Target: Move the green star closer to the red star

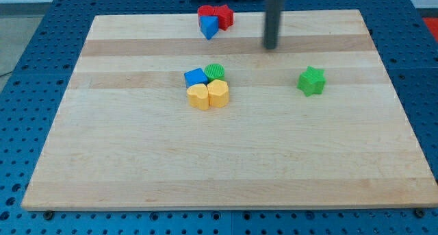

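Note:
The green star (pixel 311 81) lies on the wooden board at the view's right of centre. The red star (pixel 222 16) sits near the board's top edge, touching a red block (pixel 206 13) and a blue triangular block (pixel 209 28). My tip (pixel 272 47) is the lower end of the dark rod, standing on the board above and to the left of the green star, apart from it, and to the right of the red star.
A cluster sits at the board's middle: a blue cube (pixel 195 77), a green round block (pixel 215 71), and two yellow blocks (pixel 198 96) (pixel 218 94). The wooden board (pixel 137 166) lies on a blue perforated table.

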Controlling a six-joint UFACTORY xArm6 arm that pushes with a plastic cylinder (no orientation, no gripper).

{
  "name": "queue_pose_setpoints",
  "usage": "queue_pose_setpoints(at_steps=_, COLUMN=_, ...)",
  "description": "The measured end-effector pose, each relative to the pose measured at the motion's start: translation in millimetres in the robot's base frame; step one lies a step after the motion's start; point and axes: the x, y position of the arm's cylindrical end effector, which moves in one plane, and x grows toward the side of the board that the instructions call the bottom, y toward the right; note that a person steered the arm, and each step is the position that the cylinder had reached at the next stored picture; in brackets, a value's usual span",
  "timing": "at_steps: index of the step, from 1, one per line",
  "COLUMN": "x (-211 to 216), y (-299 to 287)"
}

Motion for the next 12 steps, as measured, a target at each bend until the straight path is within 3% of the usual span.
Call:
queue_pose_setpoints(at_steps=1, x=30.3, y=80.2)
queue_pose_setpoints(at_steps=2, x=92.6, y=94.4)
queue_pose_setpoints(at_steps=3, x=130.4, y=73.3)
queue_pose_setpoints(at_steps=4, x=126.0, y=23.6)
queue_pose_setpoints(at_steps=5, x=68.5, y=-34.3)
queue_pose_setpoints(at_steps=6, x=10.9, y=-56.8)
queue_pose_setpoints(at_steps=8, x=35.3, y=-9.0)
queue_pose_setpoints(at_steps=9, x=8.5, y=-1.5)
queue_pose_setpoints(at_steps=12, x=-15.4, y=-65.7)
